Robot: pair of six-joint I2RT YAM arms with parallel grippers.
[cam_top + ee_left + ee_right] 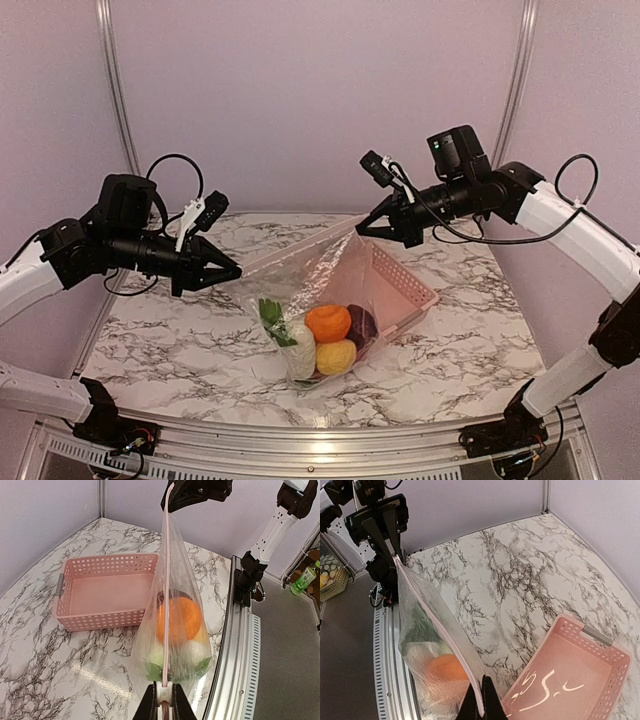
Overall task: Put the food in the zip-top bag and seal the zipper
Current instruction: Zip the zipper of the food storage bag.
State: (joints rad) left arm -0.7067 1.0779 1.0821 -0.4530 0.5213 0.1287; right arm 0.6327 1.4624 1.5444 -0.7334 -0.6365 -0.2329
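Observation:
The clear zip-top bag [340, 275] hangs stretched between both grippers above the marble table. Inside it lies the food: an orange ball [328, 322], a yellow ball [336, 356], a dark purple one [363, 322] and a whitish one with green leaves [296, 345]. My left gripper [165, 699] is shut on the white slider of the zipper [166, 580], a thin pink strip running taut along the bag's top edge. My right gripper [482, 706] is shut on the bag's other top corner. The orange ball [447, 672] shows through the plastic.
The pink slatted basket [405, 285] stands behind the bag at centre right, with nothing inside it [105, 590]. The table's metal front rail [235, 645] runs close below the bag. Purple walls and frame posts close the back.

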